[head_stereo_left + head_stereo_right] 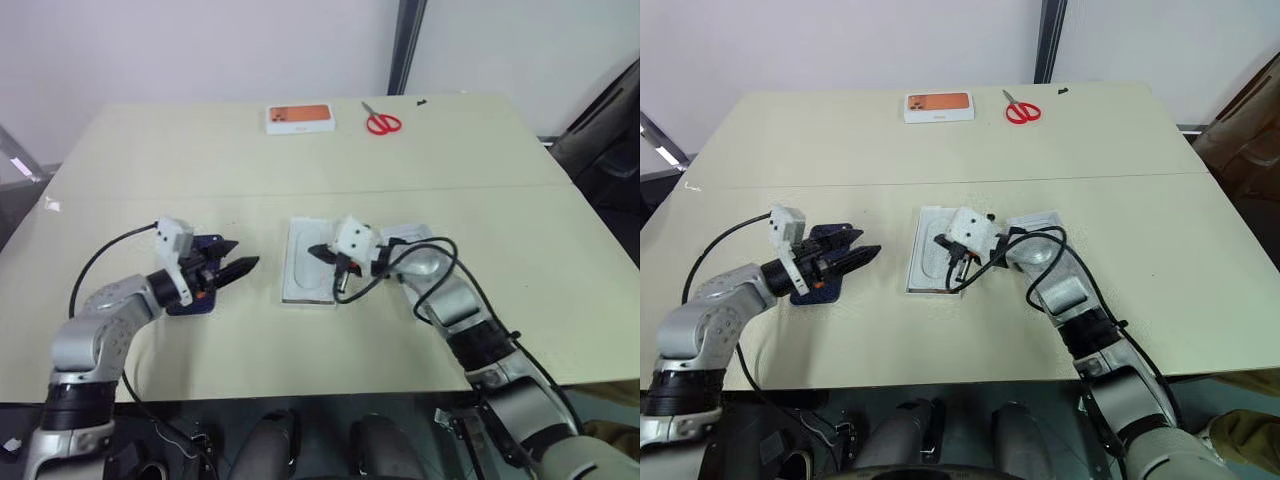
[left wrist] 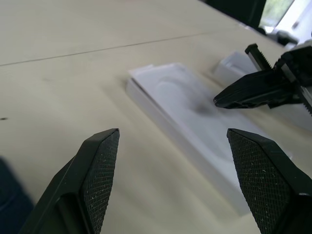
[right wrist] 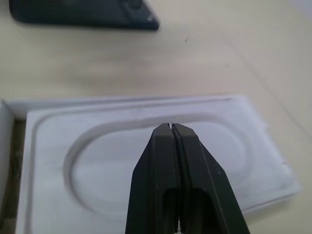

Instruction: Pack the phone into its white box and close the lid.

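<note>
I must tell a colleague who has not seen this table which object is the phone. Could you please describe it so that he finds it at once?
Start at the beige table and go to its near left part, beside the open left gripper. The phone lies flat there, apart from the white box at the middle. It is the single dark navy slab; the things lying near it are white, and the orange-printed box sits at the far edge.

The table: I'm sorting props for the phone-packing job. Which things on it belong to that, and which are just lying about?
For the job:
phone
white box, moulded insert lying in it
lid

Lying about:
red scissors
orange-printed box
</note>
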### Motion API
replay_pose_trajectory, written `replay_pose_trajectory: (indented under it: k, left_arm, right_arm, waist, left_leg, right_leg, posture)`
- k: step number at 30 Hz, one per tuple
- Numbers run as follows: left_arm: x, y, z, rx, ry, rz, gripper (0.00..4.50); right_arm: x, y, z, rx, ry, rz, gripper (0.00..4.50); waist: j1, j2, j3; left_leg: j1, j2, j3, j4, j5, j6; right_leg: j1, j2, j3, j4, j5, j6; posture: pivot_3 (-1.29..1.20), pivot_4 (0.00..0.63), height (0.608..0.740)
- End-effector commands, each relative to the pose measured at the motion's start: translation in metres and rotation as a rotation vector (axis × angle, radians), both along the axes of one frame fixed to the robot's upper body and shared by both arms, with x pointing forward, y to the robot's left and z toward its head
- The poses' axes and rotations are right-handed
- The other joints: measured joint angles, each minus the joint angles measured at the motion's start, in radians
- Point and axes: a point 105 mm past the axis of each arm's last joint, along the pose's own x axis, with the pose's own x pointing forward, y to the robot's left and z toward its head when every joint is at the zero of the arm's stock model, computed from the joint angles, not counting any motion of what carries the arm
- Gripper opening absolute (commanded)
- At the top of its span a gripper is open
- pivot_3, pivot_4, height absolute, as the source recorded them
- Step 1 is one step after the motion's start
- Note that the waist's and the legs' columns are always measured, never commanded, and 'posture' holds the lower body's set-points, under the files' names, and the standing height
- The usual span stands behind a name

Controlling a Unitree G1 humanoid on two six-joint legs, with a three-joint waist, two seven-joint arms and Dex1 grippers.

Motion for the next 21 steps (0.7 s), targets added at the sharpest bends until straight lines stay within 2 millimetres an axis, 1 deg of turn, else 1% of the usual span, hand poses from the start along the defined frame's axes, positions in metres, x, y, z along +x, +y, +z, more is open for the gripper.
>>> replay_pose_trajectory:
  k: [1, 5, 9, 11, 12, 16, 18, 21]
  left_arm:
    - [0.001, 0.007, 0.011, 0.022, -0.069, 0.021, 3.74]
    - [0.002, 0.006, 0.010, 0.027, -0.080, 0.032, 3.74]
    - [0.004, 0.002, 0.009, 0.028, -0.093, 0.043, 3.74]
    - [0.006, 0.000, 0.009, 0.028, -0.098, 0.048, 3.74]
    - [0.007, 0.000, 0.009, 0.034, -0.101, 0.050, 3.74]
    - [0.008, 0.000, 0.009, 0.042, -0.109, 0.058, 3.74]
    - [0.010, 0.001, 0.010, 0.034, -0.111, 0.066, 3.74]
    - [0.011, 0.003, 0.010, 0.034, -0.103, 0.074, 3.74]
  right_arm:
    - [-0.009, 0.010, -0.001, -0.065, -0.011, 0.094, 0.06]
    - [-0.032, 0.016, -0.007, -0.095, 0.081, 0.226, 0.06]
    - [-0.045, 0.019, -0.006, -0.101, 0.139, 0.300, 0.06]
    - [-0.048, 0.021, -0.005, -0.098, 0.148, 0.320, 0.06]
    - [-0.047, 0.022, -0.005, -0.099, 0.136, 0.320, 0.06]
    - [-0.030, 0.022, -0.001, -0.097, 0.069, 0.251, 0.06]
    - [-0.018, 0.021, 0.006, -0.076, 0.028, 0.202, 0.06]
    - [-0.005, 0.020, 0.018, -0.039, -0.027, 0.155, 0.06]
  waist:
    - [0.002, 0.000, 0.000]
    - [0.000, 0.000, 0.000]
    - [0.000, 0.000, 0.000]
    - [-0.001, 0.000, 0.000]
    - [-0.001, 0.000, 0.000]
    - [-0.001, 0.000, 0.000]
    - [-0.001, 0.000, 0.000]
    - [-0.001, 0.000, 0.000]
  left_leg:
    - [0.000, 0.000, 0.000, 0.000, 0.000, 0.000]
    - [0.000, 0.000, 0.000, 0.000, -0.001, 0.002]
    - [0.000, 0.000, 0.000, 0.000, -0.002, 0.003]
    - [0.000, 0.000, 0.000, 0.000, -0.002, 0.003]
    - [0.000, 0.000, 0.000, 0.000, -0.002, 0.003]
    - [0.000, 0.000, 0.000, 0.000, -0.002, 0.003]
    - [0.000, 0.000, 0.000, 0.000, -0.002, 0.003]
    - [0.000, 0.000, 0.000, 0.000, -0.002, 0.003]
  right_leg:
    - [0.000, 0.000, 0.000, 0.000, 0.000, 0.000]
    - [0.000, 0.000, 0.000, 0.000, 0.000, 0.000]
    - [0.000, 0.000, 0.000, 0.000, 0.000, 0.000]
    - [0.000, 0.000, 0.000, 0.000, 0.000, 0.000]
    - [0.000, 0.000, 0.000, 0.000, 0.000, 0.000]
    - [0.000, 0.000, 0.000, 0.000, 0.000, 0.000]
    - [-0.001, 0.000, 0.000, 0.000, 0.000, 0.000]
    - [-0.001, 0.000, 0.000, 0.000, 0.000, 0.000]
  posture:
    - [0.00, 0.150, 0.734]
    - [0.00, 0.150, 0.734]
    - [0.00, 0.150, 0.734]
    - [0.00, 0.150, 0.734]
    - [0.00, 0.150, 0.734]
    - [0.00, 0.150, 0.734]
    - [0.00, 0.150, 0.734]
    - [0.00, 0.150, 0.734]
